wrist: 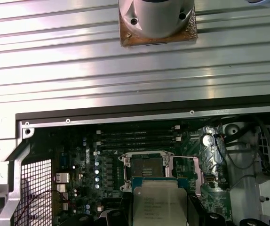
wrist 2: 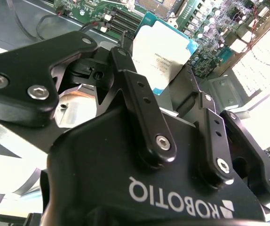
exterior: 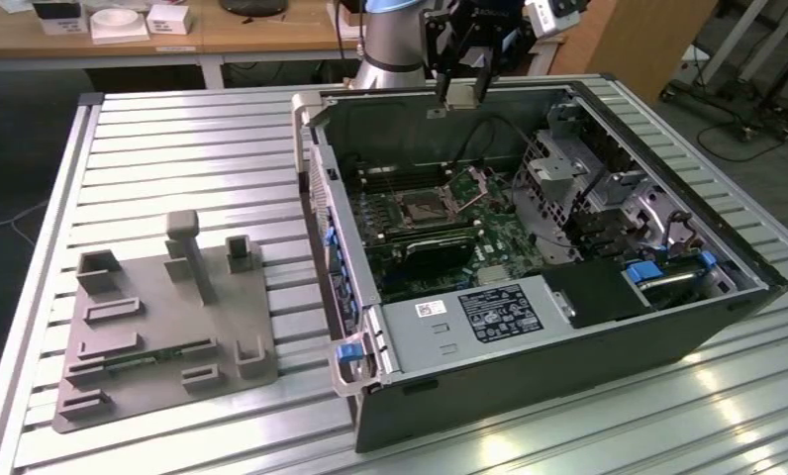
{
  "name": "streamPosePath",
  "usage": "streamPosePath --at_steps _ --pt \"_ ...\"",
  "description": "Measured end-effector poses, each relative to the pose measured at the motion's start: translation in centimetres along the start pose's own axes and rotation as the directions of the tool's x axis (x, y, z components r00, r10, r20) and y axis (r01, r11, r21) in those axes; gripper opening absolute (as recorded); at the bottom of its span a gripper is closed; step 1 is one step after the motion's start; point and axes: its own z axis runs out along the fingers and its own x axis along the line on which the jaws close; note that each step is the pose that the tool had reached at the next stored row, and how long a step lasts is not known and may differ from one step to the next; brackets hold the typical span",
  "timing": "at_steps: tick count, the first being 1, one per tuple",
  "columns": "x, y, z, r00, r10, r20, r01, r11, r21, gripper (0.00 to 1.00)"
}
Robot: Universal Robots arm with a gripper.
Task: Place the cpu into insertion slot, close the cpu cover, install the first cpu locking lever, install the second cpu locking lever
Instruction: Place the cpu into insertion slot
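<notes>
Exterior view: gripper (exterior: 460,85) clamped on cpu (exterior: 460,99), hanging above case (exterior: 527,376) far wall, well apart from slot (exterior: 418,210). Case sits on ribbed metal table (exterior: 169,139), toward the exterior view's right edge; grey fixture (exterior: 144,336) toward its left. Wooden desk (exterior: 236,40) beyond the far edge.

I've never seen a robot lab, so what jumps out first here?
The big open computer case fills the middle, green board showing. Above its far edge, the black end effector pinches the cpu, a small silvery square. A grey holder plate lies on the exterior view's left.
</notes>
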Motion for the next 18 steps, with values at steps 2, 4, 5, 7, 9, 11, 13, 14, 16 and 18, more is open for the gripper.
streamPosePath --at_steps 2,4,5,7,9,11,13,14,16,18 --pt "0.00 0.00 0.00 1.0000 0.001 0.0001 -0.001 1.0000 0.0000 0.54" --pt "0.00 0.00 0.00 1.0000 0.002 0.0002 -0.002 1.0000 -0.0001 0.54" --pt "0.00 0.00 0.00 1.0000 0.003 0.0002 -0.003 1.0000 0.0000 0.54" --pt "0.00 0.00 0.00 1.0000 0.004 0.0003 -0.004 1.0000 0.0000 0.54" --pt "0.00 0.00 0.00 1.0000 0.005 0.0004 -0.005 1.0000 -0.0001 0.54" --pt "0.00 0.00 0.00 1.0000 0.006 0.0006 -0.006 1.0000 -0.0001 0.54" --pt "0.00 0.00 0.00 1.0000 0.007 0.0007 -0.007 1.0000 -0.0002 0.54" --pt "0.00 0.00 0.00 1.0000 0.008 0.0007 -0.008 1.0000 -0.0002 0.54" --pt "0.00 0.00 0.00 1.0000 0.009 0.0009 -0.009 1.0000 -0.0002 0.54" --pt "0.00 0.00 0.00 0.9999 0.011 0.0010 -0.011 0.9999 -0.0002 0.54"
